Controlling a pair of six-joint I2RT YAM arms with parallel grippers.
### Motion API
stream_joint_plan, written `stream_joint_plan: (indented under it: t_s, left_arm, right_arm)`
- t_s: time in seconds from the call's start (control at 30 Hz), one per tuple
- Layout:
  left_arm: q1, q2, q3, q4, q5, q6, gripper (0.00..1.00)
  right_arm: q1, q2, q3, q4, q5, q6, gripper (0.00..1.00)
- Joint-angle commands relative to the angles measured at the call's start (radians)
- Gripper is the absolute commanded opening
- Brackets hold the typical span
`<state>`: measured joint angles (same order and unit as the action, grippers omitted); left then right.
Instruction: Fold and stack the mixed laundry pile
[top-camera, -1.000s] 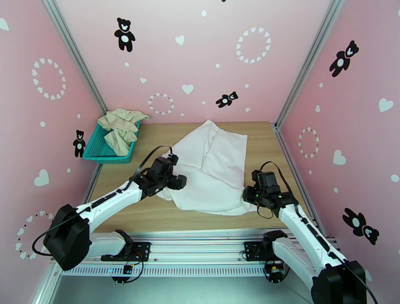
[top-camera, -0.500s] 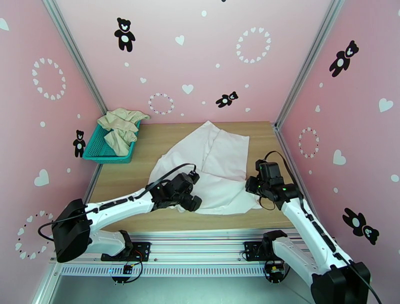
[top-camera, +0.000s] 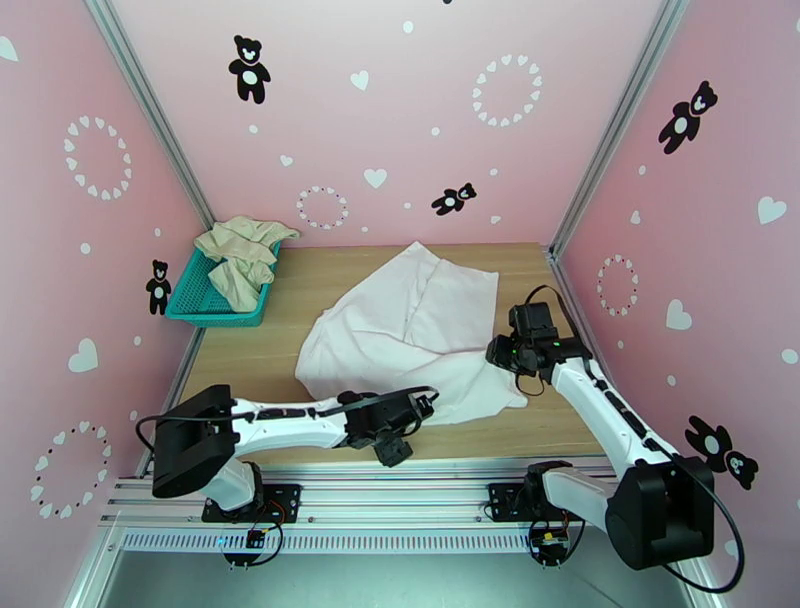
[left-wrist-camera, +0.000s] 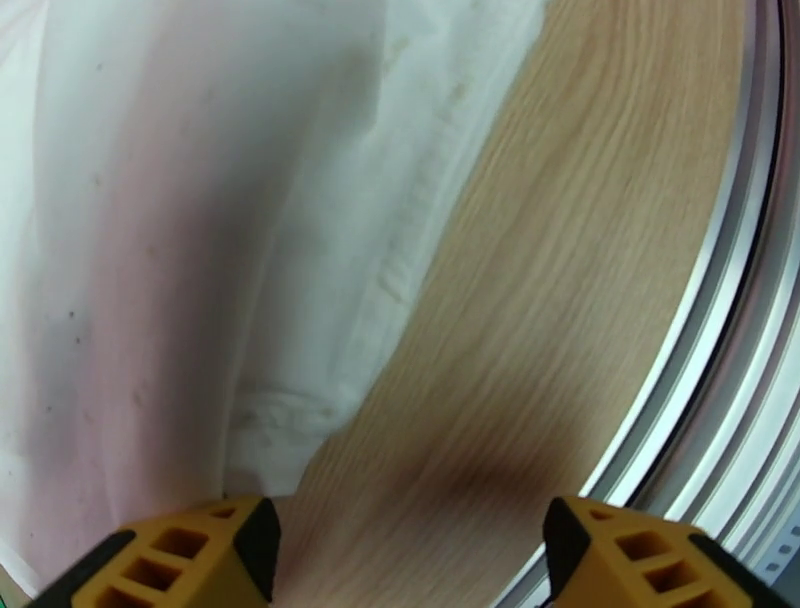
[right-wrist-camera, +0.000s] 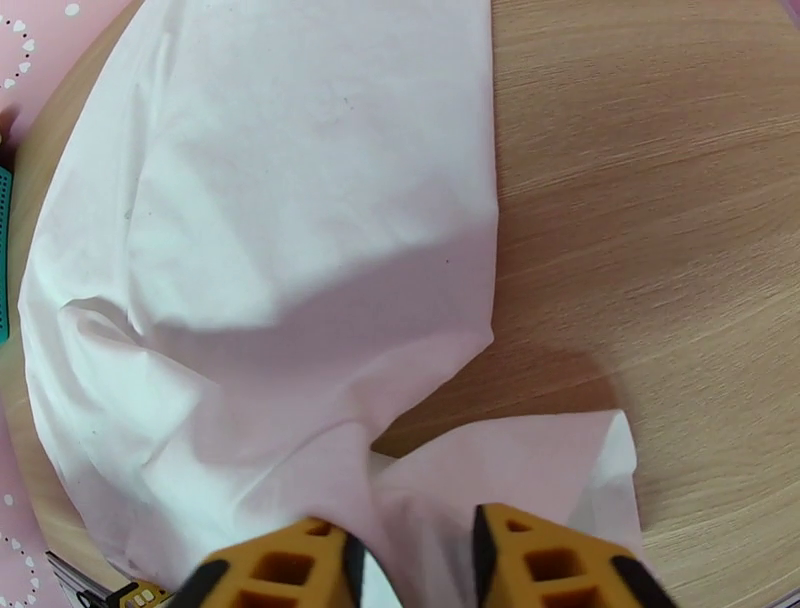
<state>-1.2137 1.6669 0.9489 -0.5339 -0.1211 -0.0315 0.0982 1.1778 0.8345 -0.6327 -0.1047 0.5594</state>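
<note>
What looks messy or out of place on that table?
The white T-shirt lies rumpled and skewed across the table, its outline uneven rather than squared up. At the back left, a cream garment sits in a heap, spilling over the rim of the teal basket.

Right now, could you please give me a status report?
Left gripper open beside white T-shirt; right gripper holding its edge. T-shirt rumpled on table. Cream garment in basket.

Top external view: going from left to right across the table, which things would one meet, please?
Teal basket holding the cream-beige garment → white T-shirt.
</note>
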Motion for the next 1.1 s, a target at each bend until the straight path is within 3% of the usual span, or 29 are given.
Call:
stream_joint_plan:
  t_s: [0.0,0.23,0.4,0.63,0.77,0.9,1.07]
  left_arm:
    - [-0.001,0.096,0.09,-0.041,-0.084,0.018,0.77]
    - [-0.001,0.234,0.173,-0.031,-0.116,0.003,0.7]
    - [-0.001,0.28,0.177,-0.014,-0.135,-0.033,0.53]
    - [0.0,0.286,0.155,0.049,-0.164,-0.062,0.18]
    - [0.0,0.227,0.106,0.115,-0.198,-0.064,0.0]
    - [0.001,0.125,0.065,0.179,-0.233,-0.041,0.0]
    - [0.0,-0.051,0.05,0.208,-0.311,0.01,0.0]
  right_arm:
    - [-0.052,-0.041,-0.019,-0.03,0.019,0.0,0.66]
    - [-0.192,-0.119,-0.245,0.022,-0.109,0.107,0.75]
    - [-0.28,-0.116,-0.354,0.089,-0.143,0.12,0.75]
    - [-0.281,-0.045,-0.414,0.201,-0.187,0.149,0.69]
    - [-0.254,0.028,-0.42,0.274,-0.176,0.153,0.53]
    - [-0.244,0.086,-0.385,0.319,-0.199,0.165,0.27]
    - [-0.226,0.044,-0.302,0.32,-0.202,0.169,0.0]
